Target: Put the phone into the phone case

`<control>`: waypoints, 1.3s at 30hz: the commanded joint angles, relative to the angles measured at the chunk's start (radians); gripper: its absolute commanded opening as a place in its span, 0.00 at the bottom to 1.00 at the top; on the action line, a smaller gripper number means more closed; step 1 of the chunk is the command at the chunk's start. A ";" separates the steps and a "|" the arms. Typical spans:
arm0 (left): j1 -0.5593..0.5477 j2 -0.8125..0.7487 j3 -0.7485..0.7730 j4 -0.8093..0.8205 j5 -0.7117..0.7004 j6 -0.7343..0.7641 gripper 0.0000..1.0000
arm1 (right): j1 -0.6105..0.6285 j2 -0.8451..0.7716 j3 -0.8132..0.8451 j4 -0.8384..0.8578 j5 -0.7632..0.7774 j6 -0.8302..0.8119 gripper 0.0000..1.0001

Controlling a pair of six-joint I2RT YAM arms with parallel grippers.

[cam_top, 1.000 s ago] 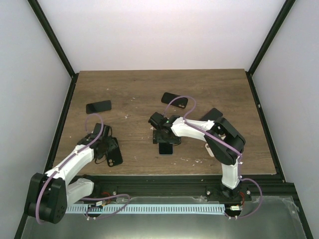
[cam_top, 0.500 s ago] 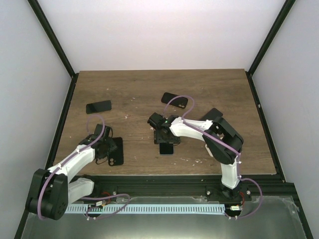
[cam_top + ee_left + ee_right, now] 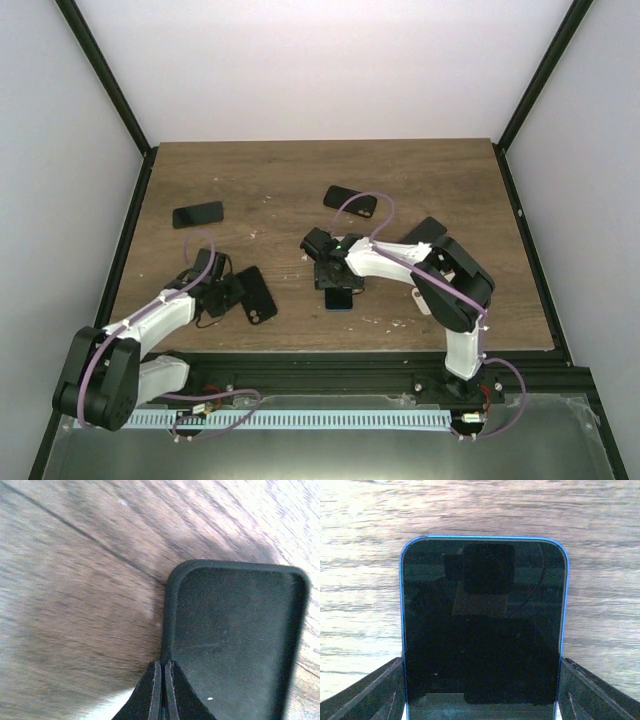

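I have the left gripper (image 3: 163, 666) pinched flat together on the thin side wall of the black phone case (image 3: 232, 640), close to one corner. The case lies on the wooden table (image 3: 450, 180), seemingly cavity up and ready to take a handset. I judge that gripping the rim rather than spanning the body leaves the cavity unobstructed and steadies the case for the insertion.

The blue-rimmed phone (image 3: 484, 625) sits screen up on the right arm's side of the case, near it but apart. My right gripper (image 3: 336, 280) straddles it with a finger (image 3: 365, 695) against each long edge. The jaws are clamped on the phone's sides, so its face and far end are free to go in first.

A dark phone (image 3: 198, 214) and a second dark phone (image 3: 351, 201) lie beyond the case toward the far edge, well apart from it. The phone is not yet in the case.
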 commanded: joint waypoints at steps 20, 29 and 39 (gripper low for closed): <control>-0.219 0.216 0.137 0.173 0.166 -0.127 0.20 | -0.109 -0.162 -0.202 0.038 0.027 -0.054 0.65; -0.102 0.040 0.084 0.146 0.226 -0.050 0.81 | -0.045 -0.191 -0.120 0.063 -0.028 -0.110 0.64; 0.203 -0.191 0.066 -0.034 0.278 0.118 1.00 | 0.054 -0.112 0.053 0.117 -0.133 -0.164 0.64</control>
